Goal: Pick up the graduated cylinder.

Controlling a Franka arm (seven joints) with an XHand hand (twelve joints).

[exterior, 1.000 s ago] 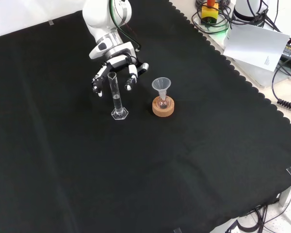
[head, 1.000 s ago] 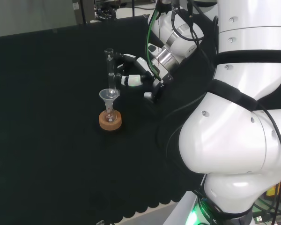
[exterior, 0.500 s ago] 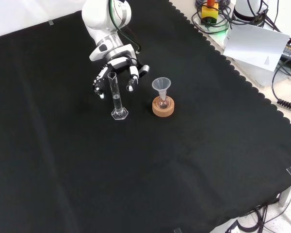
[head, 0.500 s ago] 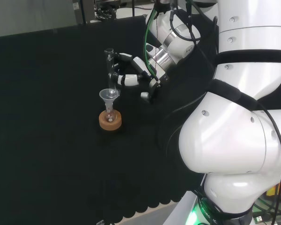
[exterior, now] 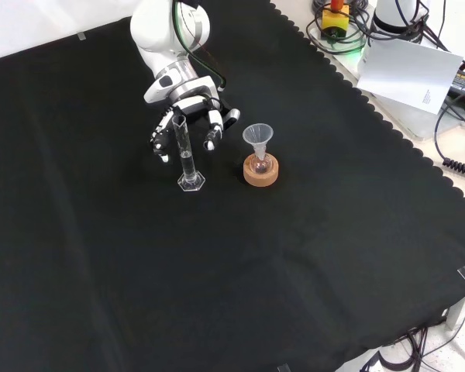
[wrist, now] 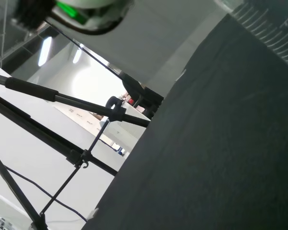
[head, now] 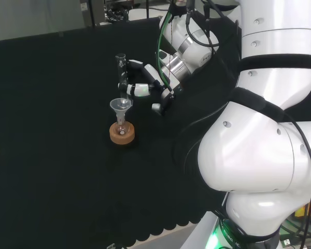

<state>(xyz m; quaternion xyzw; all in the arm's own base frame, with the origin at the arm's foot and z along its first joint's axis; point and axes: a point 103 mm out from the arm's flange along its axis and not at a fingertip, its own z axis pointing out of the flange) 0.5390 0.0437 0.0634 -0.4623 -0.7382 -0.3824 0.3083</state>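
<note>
A tall clear graduated cylinder (exterior: 185,151) stands upright on the black cloth on a small hexagonal foot, with a little liquid low in it. In the head view the graduated cylinder (head: 121,72) rises just behind the funnel. The hand (exterior: 187,112) sits right behind the cylinder in the front view, fingers spread and bent on either side of the tube, apart from it. In the head view the hand (head: 145,83) reaches in from the right, open, its fingertips close to the cylinder. In the wrist view the cylinder's marked wall (wrist: 261,21) shows close.
A small flask with a clear funnel (exterior: 257,138) in its neck stands on a cork ring (exterior: 261,171) just right of the cylinder in the front view. The scalloped cloth edge (exterior: 387,124) runs along the right, with papers and cables beyond.
The hand has moved closer to the cylinder, a little lower in the front view and leftward in the head view. The cylinder and flask have not moved.
</note>
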